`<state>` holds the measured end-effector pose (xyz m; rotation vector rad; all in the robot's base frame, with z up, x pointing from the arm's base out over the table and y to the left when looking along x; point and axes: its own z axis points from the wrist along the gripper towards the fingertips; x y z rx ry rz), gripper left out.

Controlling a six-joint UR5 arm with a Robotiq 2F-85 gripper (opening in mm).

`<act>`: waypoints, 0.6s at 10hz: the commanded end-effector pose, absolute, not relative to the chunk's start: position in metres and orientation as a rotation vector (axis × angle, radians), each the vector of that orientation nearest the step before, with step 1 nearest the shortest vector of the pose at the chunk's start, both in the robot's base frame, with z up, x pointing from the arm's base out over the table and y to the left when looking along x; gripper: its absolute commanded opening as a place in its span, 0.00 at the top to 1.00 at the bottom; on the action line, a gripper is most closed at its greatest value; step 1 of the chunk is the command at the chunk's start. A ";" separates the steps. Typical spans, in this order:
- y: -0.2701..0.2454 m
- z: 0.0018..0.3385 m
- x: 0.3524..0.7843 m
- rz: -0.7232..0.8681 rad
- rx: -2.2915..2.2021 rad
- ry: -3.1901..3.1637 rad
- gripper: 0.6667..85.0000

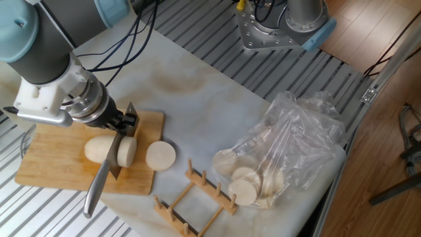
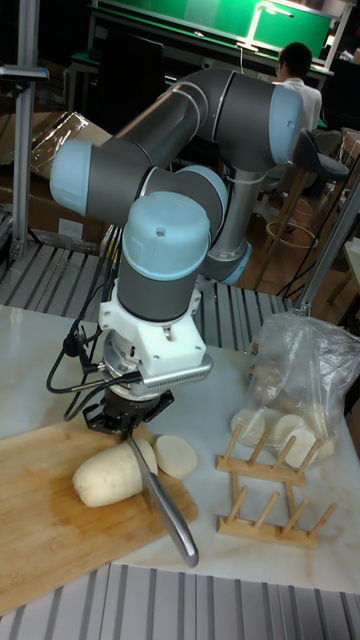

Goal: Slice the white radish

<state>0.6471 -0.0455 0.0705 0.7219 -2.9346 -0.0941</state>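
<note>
Lab room behind: wood floor on one side, a green board and a seated person at the back in the tall view. Worktop (image 1: 59, 217) is ribbed grey metal, covered mid-span by a white marbled mat (image 1: 197, 92).

Claw (image 1: 120, 124) is clamped on a knife (image 1: 105, 172): dark blade standing on edge, smooth steel handle sticking out past the front edge of the cutting board (image 1: 46, 164). Fingers sit narrow around the blade's spine; cables trail off the wrist.

Blade is down in the white radish (image 1: 99, 149), near its cut end. Radish is thick, smooth, cream-white, rounded at the far end, lying on its side on the board. Piece on the cut side of the blade is nearly a full disc (image 1: 127, 152), touching the blade. One finished slice (image 1: 160, 156), round and flat-faced, lies at the board's edge, partly over the mat.

Board is light bamboo, rectangular, visible grain.

Wooden peg rack (image 1: 197, 197) sits on the mat just beside the board, two rails with upright dowels, nothing in its slots.

Crinkled clear plastic bag (image 1: 296, 138) near the rack, well apart from the board; holds several pale round slices (image 1: 247, 184) bunched at its lower end.
</note>
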 end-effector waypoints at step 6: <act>-0.036 0.080 0.649 -0.159 0.717 -2.957 0.89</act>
